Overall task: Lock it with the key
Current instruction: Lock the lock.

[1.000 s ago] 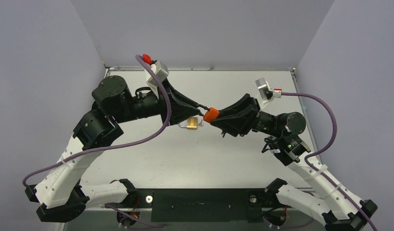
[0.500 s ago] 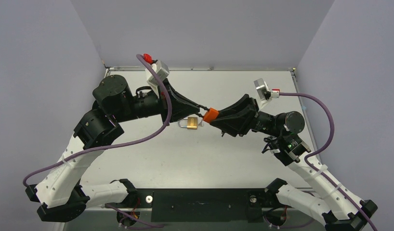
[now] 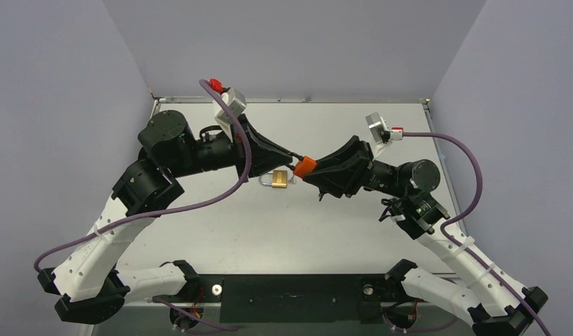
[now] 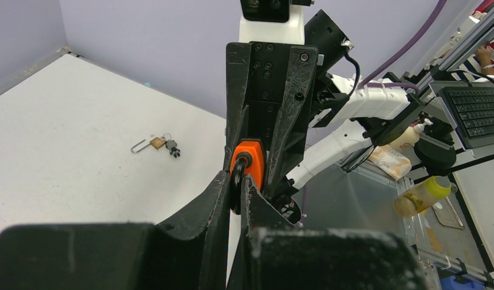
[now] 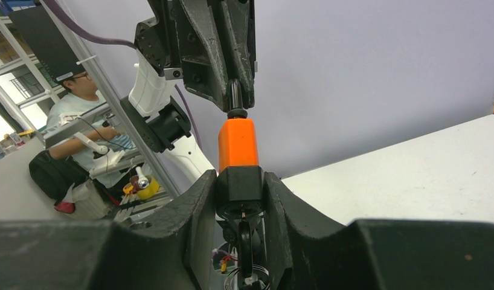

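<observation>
An orange padlock (image 3: 305, 166) with a black lower end hangs in the air above the middle of the table, between both arms. My right gripper (image 3: 314, 171) is shut on that black end (image 5: 239, 181). A black-headed key (image 5: 244, 241) with a key ring sticks out of it between the fingers. My left gripper (image 3: 295, 160) is shut on the lock's black shackle (image 4: 238, 180), just at the orange body (image 4: 249, 164). In the right wrist view the left fingers (image 5: 211, 54) pinch the shackle above the orange body (image 5: 238, 145).
A brass padlock (image 3: 279, 180) with an open shackle and a small bunch of keys lies on the white table (image 3: 340, 231), under the two grippers; the left wrist view shows it too (image 4: 157, 143). Grey walls stand on three sides.
My left gripper has shut on the orange padlock's shackle. The right arm and the lock have drifted slightly left, the left arm slightly right. The right grip has not changed.
</observation>
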{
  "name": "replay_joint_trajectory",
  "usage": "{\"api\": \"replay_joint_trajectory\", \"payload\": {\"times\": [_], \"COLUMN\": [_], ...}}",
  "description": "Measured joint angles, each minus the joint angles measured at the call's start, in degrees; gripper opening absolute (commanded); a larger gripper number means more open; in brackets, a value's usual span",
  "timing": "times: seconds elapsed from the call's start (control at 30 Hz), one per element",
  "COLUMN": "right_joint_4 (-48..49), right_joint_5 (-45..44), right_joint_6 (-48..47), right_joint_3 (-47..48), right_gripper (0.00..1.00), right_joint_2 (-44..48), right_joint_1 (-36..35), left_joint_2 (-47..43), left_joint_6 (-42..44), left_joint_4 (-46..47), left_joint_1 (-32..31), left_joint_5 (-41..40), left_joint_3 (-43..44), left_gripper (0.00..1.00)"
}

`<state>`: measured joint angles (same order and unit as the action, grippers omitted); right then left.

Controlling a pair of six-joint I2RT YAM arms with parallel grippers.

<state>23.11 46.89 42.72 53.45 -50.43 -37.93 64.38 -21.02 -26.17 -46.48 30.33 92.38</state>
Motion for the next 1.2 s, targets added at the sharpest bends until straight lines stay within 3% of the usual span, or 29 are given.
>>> {"api": "replay_joint_trajectory", "payload": {"times": [1.2], "right_joint_4": [0.28], "right_joint_5": [-2.49], "right_joint_6": [1.11], "right_joint_3": [4.57], "right_gripper": [0.0], "right_joint_2": [-4.37], "right_joint_1": [-0.42], "left_joint_2": [-1.38], "left_joint_6": [-1.42], "left_joint_4": [11.5], "left_joint_1": [-1.2], "left_joint_5": [-5.92], "left_joint_3": [-5.6], "left_gripper": [0.0]}}
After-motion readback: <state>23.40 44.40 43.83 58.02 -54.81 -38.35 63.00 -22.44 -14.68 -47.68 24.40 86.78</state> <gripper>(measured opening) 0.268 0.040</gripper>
